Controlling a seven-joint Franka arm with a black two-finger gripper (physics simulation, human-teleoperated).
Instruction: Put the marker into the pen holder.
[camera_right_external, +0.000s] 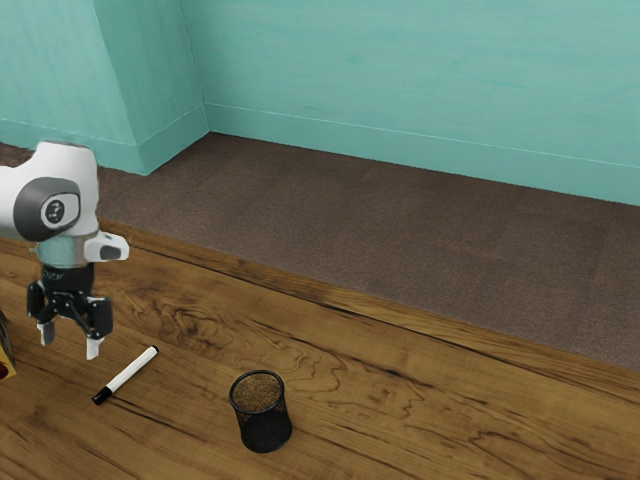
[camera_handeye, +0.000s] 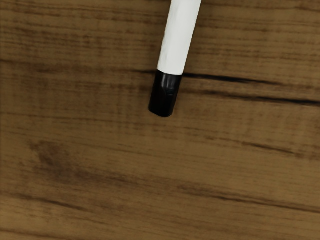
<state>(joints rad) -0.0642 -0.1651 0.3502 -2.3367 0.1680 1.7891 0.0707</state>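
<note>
Marker (camera_right_external: 128, 373) lies below the parted jaws, untouched.

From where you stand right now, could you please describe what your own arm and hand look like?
My arm is glossy white with rounded segments, a dark grey band around one joint, and a small dark emblem on its round cover. My hand is black, with two jointed fingers ending in pale tips.
</note>
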